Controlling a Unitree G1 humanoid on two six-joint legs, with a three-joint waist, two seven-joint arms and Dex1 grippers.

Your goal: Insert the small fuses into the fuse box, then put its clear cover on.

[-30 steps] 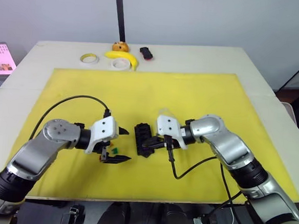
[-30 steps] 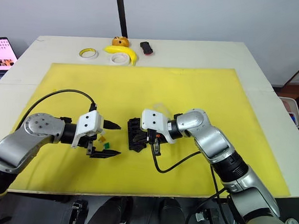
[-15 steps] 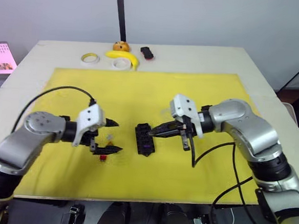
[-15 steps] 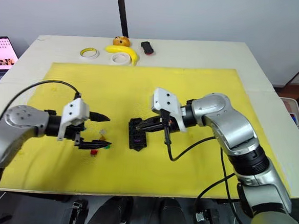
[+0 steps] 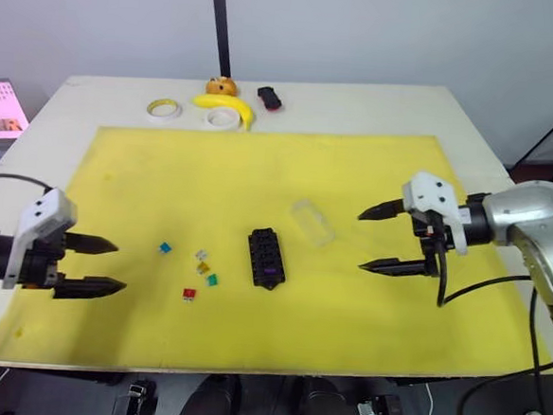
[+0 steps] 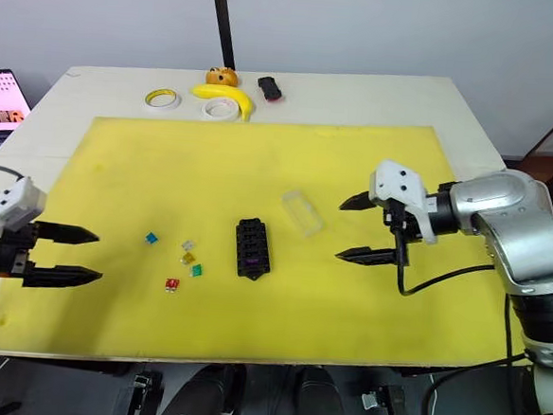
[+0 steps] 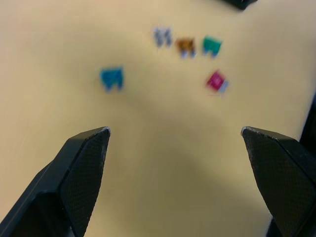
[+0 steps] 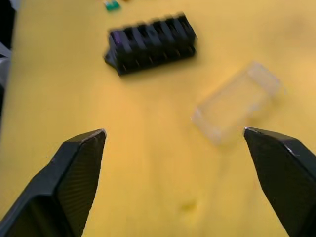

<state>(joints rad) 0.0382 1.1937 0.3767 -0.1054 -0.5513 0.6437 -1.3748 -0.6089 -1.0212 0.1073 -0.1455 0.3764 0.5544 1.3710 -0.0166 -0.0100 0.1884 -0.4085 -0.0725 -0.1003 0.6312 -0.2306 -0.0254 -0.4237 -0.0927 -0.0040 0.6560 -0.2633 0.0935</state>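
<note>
1. Plainly, both sets of jaws stand wide apart and hold nothing; the left gripper [image 5: 90, 266] hovers low over the near left of the yellow mat [image 5: 374, 167], the right gripper [image 5: 381, 239] over its right side, each well apart from the work.
2. Just ahead of the left jaws lie five small fuses; the blue fuse [image 5: 164, 248] is nearest, then the red fuse, with the grey fuse [image 5: 200, 254], the yellow fuse [image 5: 203, 268] and the green fuse [image 5: 212, 280] farther off; all loose on the mat.
3. Beyond them, mid-mat, sits the fuse box [image 5: 265, 257]; one purple fuse [image 5: 268, 272] seems already seated at its near end, so I judge the insertion barely begun.
4. The clear cover [image 5: 313, 220] lies between the box and the right jaws, tilted, touching nothing.
5. To do the step well: pick the blue fuse first, as it stands clear of the cluster; narrow the jaws before descending; pinch the plastic body with the blades left free; let the right jaws steady the box, since it looks light enough to skid.
6. On the counter [image 5: 378, 105] at the far edge, tape rolls [image 5: 165, 109] and a banana [image 5: 225, 106] lie out of the way.
</note>
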